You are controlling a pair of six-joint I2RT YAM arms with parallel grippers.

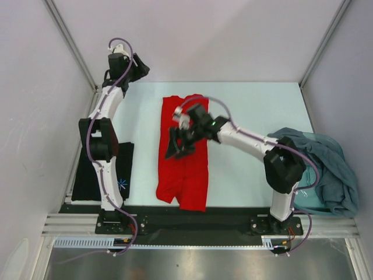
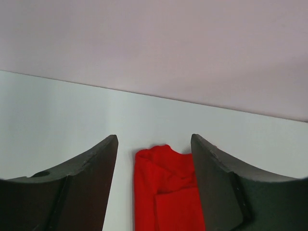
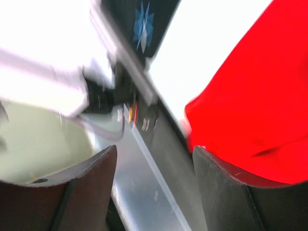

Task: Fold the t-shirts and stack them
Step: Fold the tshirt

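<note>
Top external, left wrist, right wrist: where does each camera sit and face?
Top external: high behind the bases, looking down on both arms and the plain red cloth t-shirt.
Left wrist: raised at the far left, looking across the table to a wall; open left gripper.
Right wrist: over the red shirt, facing near-left, blurred; open right gripper.
Shared: all show the red shirt.

Robotics lab test cell: white wall panels in aluminium framing, pale table, black mounting rail at near edge.
</note>
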